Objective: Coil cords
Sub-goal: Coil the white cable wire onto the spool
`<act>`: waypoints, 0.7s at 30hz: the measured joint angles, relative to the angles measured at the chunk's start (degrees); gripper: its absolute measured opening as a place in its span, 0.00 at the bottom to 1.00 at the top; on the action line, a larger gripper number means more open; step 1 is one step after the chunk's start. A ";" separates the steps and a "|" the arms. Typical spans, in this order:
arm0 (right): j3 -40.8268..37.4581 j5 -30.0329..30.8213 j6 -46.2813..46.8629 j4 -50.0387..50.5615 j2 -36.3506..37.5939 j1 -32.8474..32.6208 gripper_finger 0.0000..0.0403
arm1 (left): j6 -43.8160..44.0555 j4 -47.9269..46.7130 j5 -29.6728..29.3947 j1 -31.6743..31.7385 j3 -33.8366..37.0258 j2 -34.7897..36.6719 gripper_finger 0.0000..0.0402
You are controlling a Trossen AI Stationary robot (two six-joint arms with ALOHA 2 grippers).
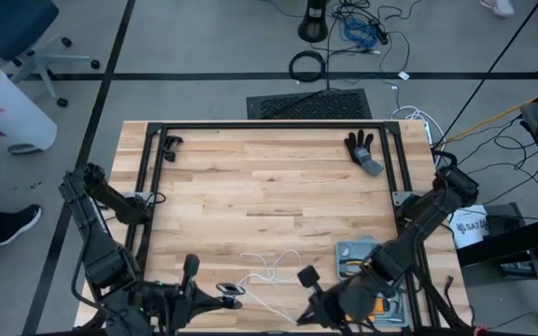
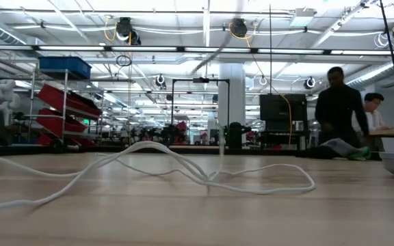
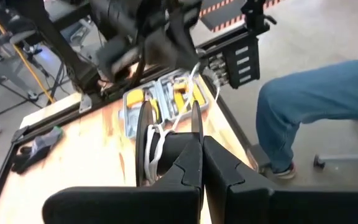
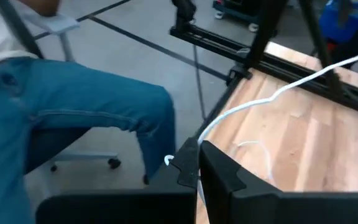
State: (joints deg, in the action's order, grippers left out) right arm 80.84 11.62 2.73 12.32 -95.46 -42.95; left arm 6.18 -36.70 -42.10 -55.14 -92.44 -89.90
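High view: both arms are reaching in over the worktop's (image 1: 269, 187) near edge, the left gripper (image 1: 234, 292) with its fingers pressed together on the black reel (image 3: 166, 146), which is standing on edge between them with white cord wound in it. The right gripper (image 1: 304, 277) is pinching the white cord (image 1: 271, 269) well to the right of it, fingers together on the strand, though the exact contact is partly hidden. The cord's slack is lying in loose loops near the near edge, between the two grippers.
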 joint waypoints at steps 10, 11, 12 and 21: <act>6.97 1.26 1.02 7.08 0.02 -5.68 0.00 | 1.10 -0.25 -0.23 2.90 0.03 -0.01 0.00; 7.51 2.19 1.11 7.71 0.02 -6.25 0.00 | 1.27 0.20 -0.09 3.22 0.33 -0.01 0.00; 7.94 3.62 1.06 8.23 0.02 -6.81 0.00 | 1.64 0.14 -0.07 3.59 0.63 -0.01 0.00; 11.42 12.99 -5.13 9.36 0.02 -8.17 0.00 | 2.30 1.94 9.74 8.35 4.89 -0.02 0.00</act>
State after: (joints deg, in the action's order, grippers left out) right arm 92.26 24.61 -2.41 21.68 -95.44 -51.11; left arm 8.48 -34.76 -32.36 -46.79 -87.55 -89.93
